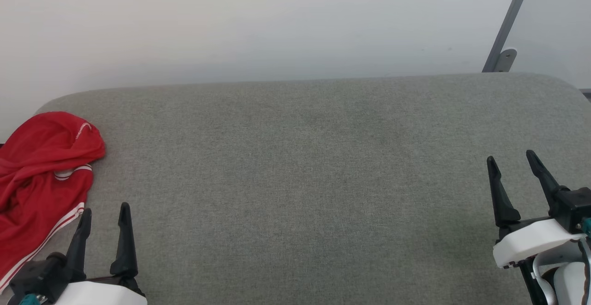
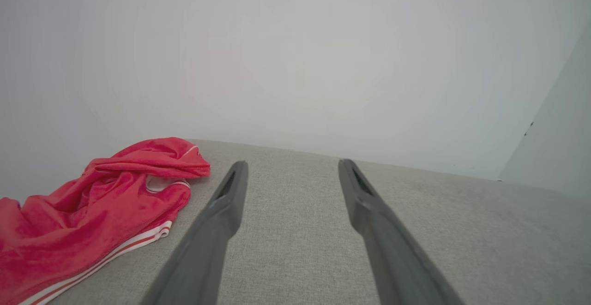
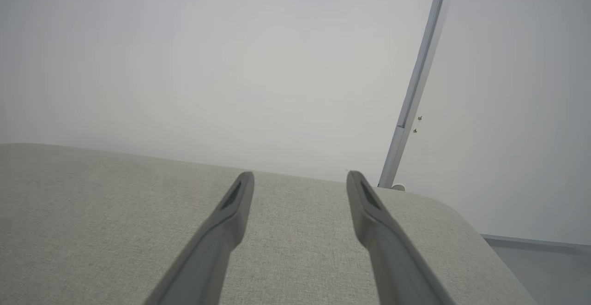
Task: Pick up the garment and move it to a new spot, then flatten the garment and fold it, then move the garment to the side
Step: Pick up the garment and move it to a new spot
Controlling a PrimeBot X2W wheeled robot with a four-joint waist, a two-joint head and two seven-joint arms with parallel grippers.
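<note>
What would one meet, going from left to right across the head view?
Crumpled bright red garment with white stripes → open left gripper with two dark fingers → bare grey fabric surface → open right gripper.

The left pincer (image 1: pixel 105 210) has two long dark fingers (image 1: pixel 123 245) tapering to points, set on a black base over a smooth white casing (image 1: pixel 99 293) with a teal fitting (image 1: pixel 30 299). The right pincer (image 1: pixel 510 157) matches, with a pale cable (image 1: pixel 539 284) looping beneath. Close up, the fingers look matte grey, each slotted near its tip.
</note>
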